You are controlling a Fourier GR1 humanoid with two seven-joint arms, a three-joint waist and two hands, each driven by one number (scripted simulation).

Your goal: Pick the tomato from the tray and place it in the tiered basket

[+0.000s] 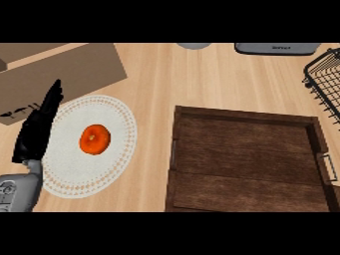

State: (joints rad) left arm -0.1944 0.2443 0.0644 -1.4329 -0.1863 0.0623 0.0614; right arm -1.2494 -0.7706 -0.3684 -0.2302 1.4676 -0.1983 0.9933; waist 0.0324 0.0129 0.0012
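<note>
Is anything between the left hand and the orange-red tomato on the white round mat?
Nothing visible. The open left hand hangs at the white round mat's left edge; only bare mat separates it from the orange-red tomato.

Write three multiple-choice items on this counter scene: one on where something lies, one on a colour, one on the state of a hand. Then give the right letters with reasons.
1. Where does the tomato lie?
A. in the wooden tray
B. on the white round mat
C. in the wire basket

2. What colour is the wire basket?
A. black
B. red
C. yellow

3. How is the left hand?
A. curled round the tomato
B. open, fingers straight, holding nothing
C. resting inside the tray

Answers:
1 B: the tomato sits on the white round mat, left of the wooden tray.
2 A: the basket's wires at the view's right edge are black.
3 B: the hand stands beside the mat's left edge with straight fingers, apart from the tomato.
</note>
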